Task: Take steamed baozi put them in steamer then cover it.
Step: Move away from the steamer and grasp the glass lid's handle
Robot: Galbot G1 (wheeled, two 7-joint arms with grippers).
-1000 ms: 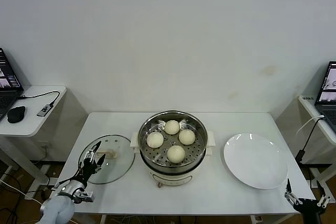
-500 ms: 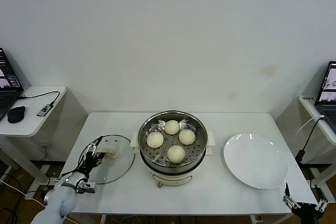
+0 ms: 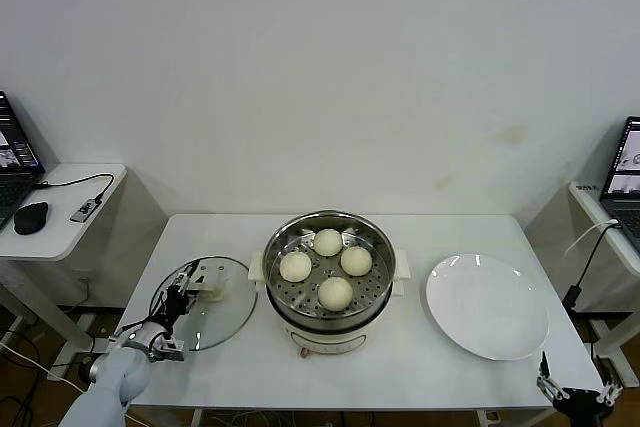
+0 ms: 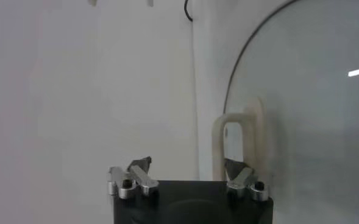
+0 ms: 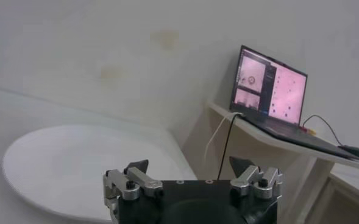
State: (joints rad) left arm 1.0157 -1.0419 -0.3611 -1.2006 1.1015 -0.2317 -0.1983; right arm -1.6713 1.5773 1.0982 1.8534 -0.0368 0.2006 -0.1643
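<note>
Four buns sit in the steamer at the middle of the table, so covering is the step in hand. The lid lies flat near the table's left edge. The left gripper is at the lid's handle, fingers spread around it, not yet pinching. Next it needs a firm squeeze, then a lift. The right gripper waits spread off the front right corner, beside the plate.
</note>
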